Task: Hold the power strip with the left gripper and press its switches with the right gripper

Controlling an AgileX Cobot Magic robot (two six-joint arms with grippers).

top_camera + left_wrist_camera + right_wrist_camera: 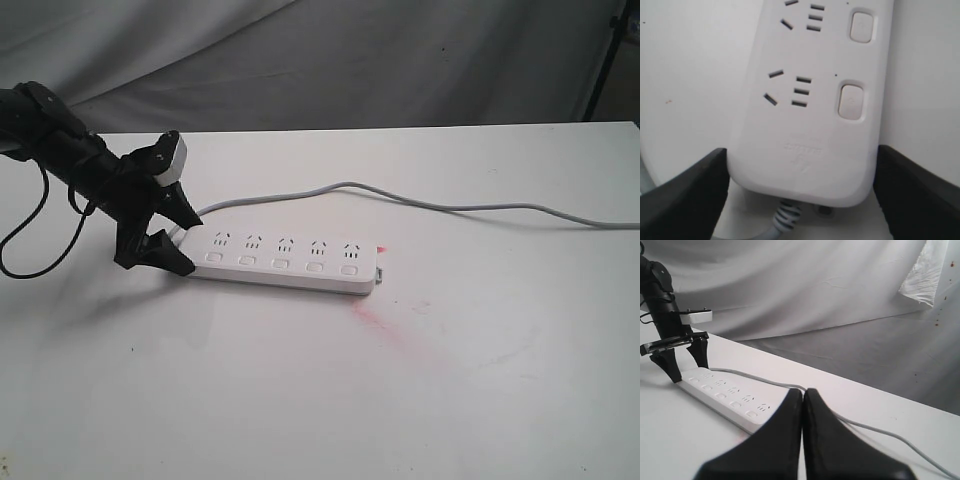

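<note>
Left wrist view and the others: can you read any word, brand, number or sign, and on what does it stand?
Readable text: none in any view.
On the power strip, near its cord end: a faint embossed line with a small mark below it, too blurred to read.

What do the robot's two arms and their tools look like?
The left tool is a black claw with two wedge-shaped fingers. A light grey square block sits at its wrist, on a black arm with a thin black cable. The right tool shows only two smooth black fingers tapering to points; no markings are visible.
</note>
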